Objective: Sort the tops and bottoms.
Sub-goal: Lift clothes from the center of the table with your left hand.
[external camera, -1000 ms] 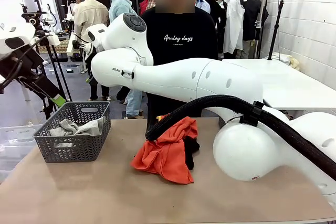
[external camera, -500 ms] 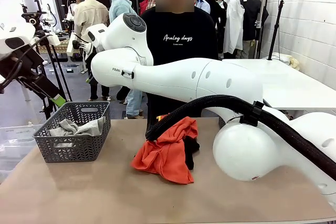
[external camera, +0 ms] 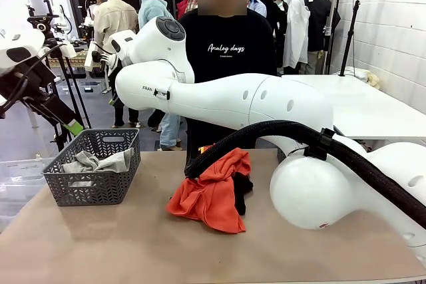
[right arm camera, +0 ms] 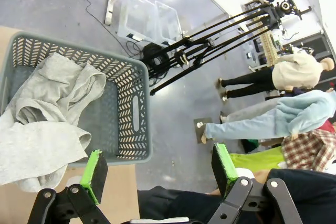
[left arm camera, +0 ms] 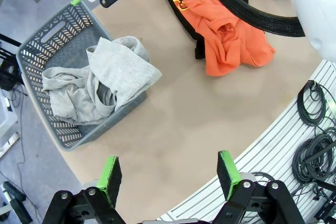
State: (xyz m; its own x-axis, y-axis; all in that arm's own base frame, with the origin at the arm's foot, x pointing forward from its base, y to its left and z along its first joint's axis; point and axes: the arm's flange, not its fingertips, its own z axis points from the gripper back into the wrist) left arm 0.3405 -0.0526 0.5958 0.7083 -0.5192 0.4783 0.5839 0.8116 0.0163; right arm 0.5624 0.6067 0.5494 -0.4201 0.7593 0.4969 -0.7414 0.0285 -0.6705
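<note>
The tops lie apart: the orange-red top (external camera: 213,197) is heaped mid-table over a black bottom (external camera: 241,187). The light grey top (external camera: 93,161) sits in the grey basket (external camera: 93,194) at the table's left, one fold spilling over the rim. The left gripper (left arm camera: 169,170) hangs high over the table's left end, jaws spread wide, holding nothing. The right gripper (right arm camera: 157,169), equally wide and empty, hovers above the basket's far side. Bare tabletop (external camera: 133,251) stretches between basket and heap and along the near edge.
</note>
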